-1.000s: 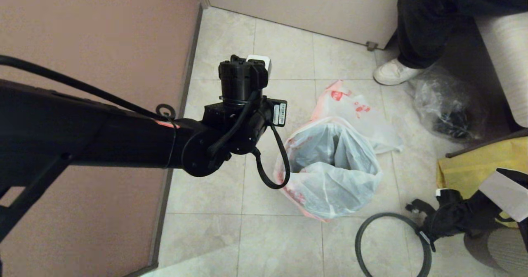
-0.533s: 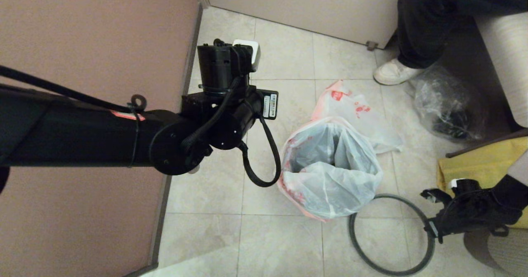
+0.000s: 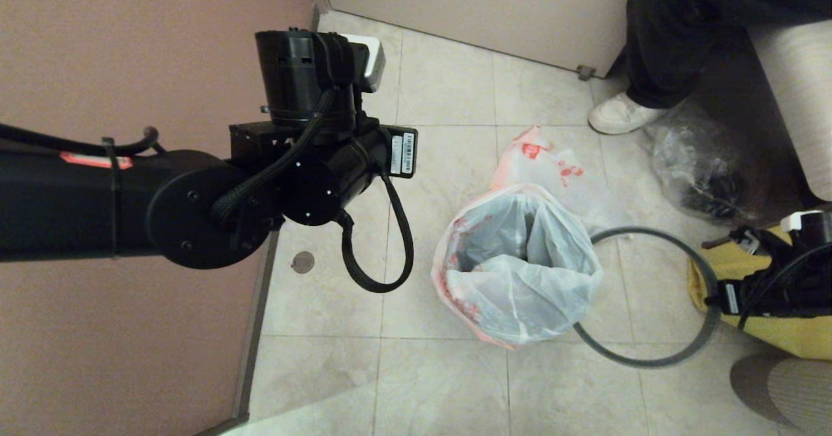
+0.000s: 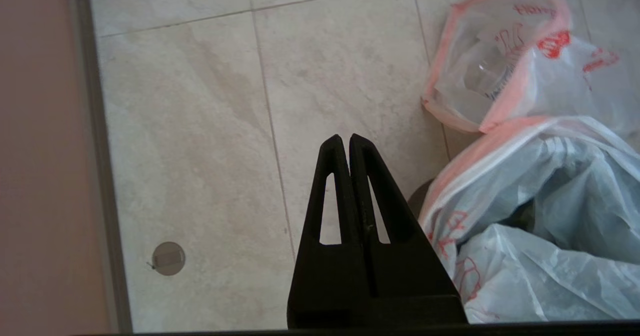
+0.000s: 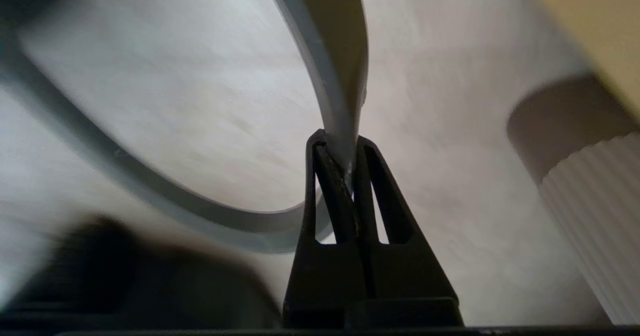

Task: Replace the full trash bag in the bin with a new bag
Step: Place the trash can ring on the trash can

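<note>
Left gripper (image 4: 346,140) hangs over bare floor (image 4: 200,125) beside the wall (image 3: 130,46), its fingers pressed together on nothing. From it, the bin (image 3: 520,264) lies to the right, near but not touching, and I see the new bag (image 3: 513,293) already draped in and over the bin's mouth, pink border folded down the outside. Behind the bin, touching it, sits the full bag (image 3: 546,160), out on the floor.

Moving right, the hoop (image 3: 588,338) is the piece that matters now. It hangs roughly level, its near-left arc overlapping the bin's right edge in the head view, its centre well off to the right of the bin's mouth. I judge it has to travel left and then come down over the mouth to pin the bag's border.

My right gripper (image 5: 334,148) is at the far right of the hoop, over the yellow bag (image 3: 780,342), clamped on the hoop's band edge-on; the wrist view shows the band wedged between the closed fingers. That arm is the nearer one for the seating. The left is free to steady the bag's rim if the plastic drags.
</note>
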You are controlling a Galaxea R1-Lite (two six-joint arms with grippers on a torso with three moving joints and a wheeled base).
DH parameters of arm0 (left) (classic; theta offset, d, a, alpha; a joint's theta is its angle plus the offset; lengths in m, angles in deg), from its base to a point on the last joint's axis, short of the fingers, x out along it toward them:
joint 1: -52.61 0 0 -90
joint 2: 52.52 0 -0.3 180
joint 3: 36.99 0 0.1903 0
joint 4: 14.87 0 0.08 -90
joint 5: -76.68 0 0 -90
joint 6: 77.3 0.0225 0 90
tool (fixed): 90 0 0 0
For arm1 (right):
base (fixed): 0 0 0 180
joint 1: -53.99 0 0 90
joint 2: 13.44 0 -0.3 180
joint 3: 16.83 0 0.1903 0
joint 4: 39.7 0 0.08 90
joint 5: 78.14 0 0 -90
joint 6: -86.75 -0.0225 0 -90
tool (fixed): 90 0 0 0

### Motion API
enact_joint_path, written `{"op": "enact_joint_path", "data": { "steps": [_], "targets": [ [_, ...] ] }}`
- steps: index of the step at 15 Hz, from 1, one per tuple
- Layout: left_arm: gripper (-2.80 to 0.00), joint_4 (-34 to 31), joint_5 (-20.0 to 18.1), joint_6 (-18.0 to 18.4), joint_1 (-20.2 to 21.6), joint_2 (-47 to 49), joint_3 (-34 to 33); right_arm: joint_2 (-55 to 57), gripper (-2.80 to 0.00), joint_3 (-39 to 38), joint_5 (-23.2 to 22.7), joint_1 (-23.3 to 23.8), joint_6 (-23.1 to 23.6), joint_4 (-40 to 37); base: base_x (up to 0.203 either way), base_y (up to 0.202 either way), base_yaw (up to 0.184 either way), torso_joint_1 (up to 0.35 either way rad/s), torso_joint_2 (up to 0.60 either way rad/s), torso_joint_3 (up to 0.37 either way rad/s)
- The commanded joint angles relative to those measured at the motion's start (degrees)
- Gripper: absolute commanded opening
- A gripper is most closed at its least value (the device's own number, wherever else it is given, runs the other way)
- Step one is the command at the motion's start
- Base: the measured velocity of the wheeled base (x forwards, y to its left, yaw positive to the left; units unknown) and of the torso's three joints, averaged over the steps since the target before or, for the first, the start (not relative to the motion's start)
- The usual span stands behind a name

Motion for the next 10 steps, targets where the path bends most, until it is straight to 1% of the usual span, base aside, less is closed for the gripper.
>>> {"op": "enact_joint_path", "data": {
  "steps": [1, 4, 7, 10],
  "targets": [
    [-2.80, 0.2, 0.2, 0.0, -0.1, -0.8, -0.1, -8.9, -2.80, 6.8, -3.3, -2.5, -5.1, -5.7, 0.000, 0.000, 0.000, 0.000, 0.00, 0.000],
    [-2.80, 0.2, 0.2, 0.0, -0.1, -0.8, -0.1, -10.4, -2.80, 18.3, -6.3, -6.7, -12.3, -13.3, 0.000, 0.000, 0.000, 0.000, 0.00, 0.000],
    [-2.80, 0.2, 0.2, 0.0, -0.1, -0.6, -0.1, -10.0, -2.80, 28.9, -7.1, -11.9, -16.3, -19.0, 0.000, 0.000, 0.000, 0.000, 0.00, 0.000],
    [-2.80, 0.2, 0.2, 0.0, -0.1, -0.6, -0.1, -7.9, -2.80, 36.8, -7.2, -16.7, -21.2, -21.9, 0.000, 0.000, 0.000, 0.000, 0.00, 0.000]
  ]
}}
